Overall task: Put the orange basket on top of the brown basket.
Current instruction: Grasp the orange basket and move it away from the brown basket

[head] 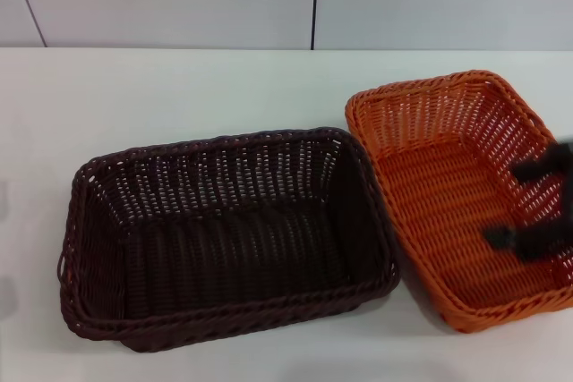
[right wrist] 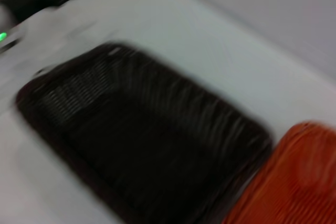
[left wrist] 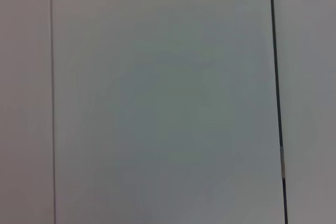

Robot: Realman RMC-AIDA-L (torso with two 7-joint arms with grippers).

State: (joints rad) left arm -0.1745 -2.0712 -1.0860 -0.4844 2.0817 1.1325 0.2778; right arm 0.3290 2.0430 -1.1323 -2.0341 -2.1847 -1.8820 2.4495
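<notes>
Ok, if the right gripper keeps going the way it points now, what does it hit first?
Probably the orange basket: the right gripper hangs over its far-side wall, aimed inward and down, so likely the woven floor. Depth is unclear.

The only part of the robot's body on show in the head view is the blurred matte-black right gripper (head: 535, 207). It appears as two dark, blocky projections joined to a black body at the picture edge. No markings, cables or screws can be made out.
</notes>
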